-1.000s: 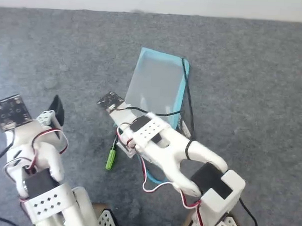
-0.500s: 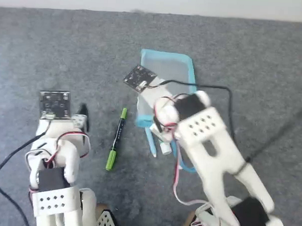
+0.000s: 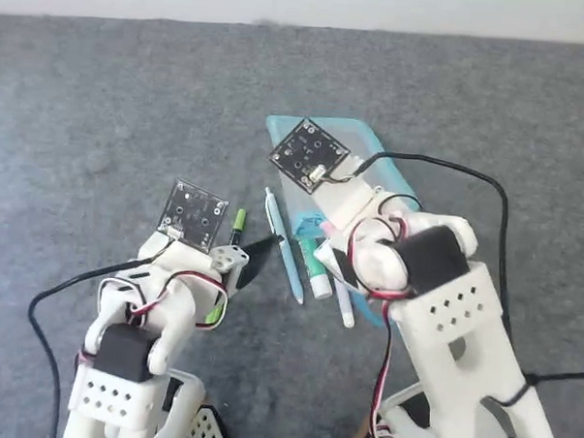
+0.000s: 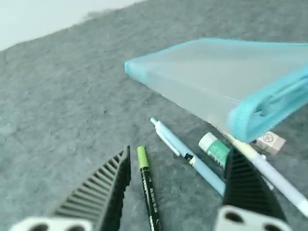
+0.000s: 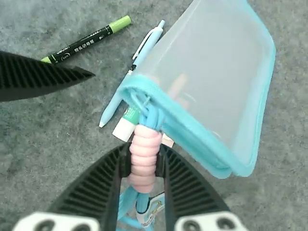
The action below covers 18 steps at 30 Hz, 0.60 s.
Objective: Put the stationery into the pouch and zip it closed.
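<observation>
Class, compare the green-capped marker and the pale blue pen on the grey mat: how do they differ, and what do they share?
Colour: the marker has a black barrel with a green cap; the pen is mostly pale blue.
Place: the marker lies under the left gripper, farther from the pouch; the pen lies right beside the pouch.
Shared: both lie flat on the mat, outside the pouch.

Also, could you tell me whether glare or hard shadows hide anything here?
High view: soft, even light, no hard shadows on the pouch. Left wrist view: no glare. Right wrist view: faint sheen, a pink shape shows dimly through it.
</observation>
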Available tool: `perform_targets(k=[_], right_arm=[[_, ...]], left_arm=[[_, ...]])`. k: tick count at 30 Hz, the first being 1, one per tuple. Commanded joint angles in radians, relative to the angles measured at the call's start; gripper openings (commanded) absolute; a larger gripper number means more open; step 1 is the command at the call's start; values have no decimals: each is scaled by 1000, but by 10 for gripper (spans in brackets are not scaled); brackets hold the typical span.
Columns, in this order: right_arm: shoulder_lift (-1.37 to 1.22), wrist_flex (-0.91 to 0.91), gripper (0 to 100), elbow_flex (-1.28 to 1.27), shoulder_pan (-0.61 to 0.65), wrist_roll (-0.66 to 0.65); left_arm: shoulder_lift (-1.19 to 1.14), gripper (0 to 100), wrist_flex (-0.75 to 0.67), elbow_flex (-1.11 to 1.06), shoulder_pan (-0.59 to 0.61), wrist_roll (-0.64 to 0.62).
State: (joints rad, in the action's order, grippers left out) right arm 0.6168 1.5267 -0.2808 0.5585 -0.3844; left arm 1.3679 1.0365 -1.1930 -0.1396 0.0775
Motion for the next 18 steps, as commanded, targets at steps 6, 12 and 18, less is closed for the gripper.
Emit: perform_targets(k=[6,12,18], right_arm=[[62,22,7,44,31,8],[61,22,7,44,62,9],[61,24,7,49,64,9]], left_arm=[[9,318,-63,28,-49,-32],[9,317,-63,28,-92,-29],[6,316,-104,27,-92,-26]])
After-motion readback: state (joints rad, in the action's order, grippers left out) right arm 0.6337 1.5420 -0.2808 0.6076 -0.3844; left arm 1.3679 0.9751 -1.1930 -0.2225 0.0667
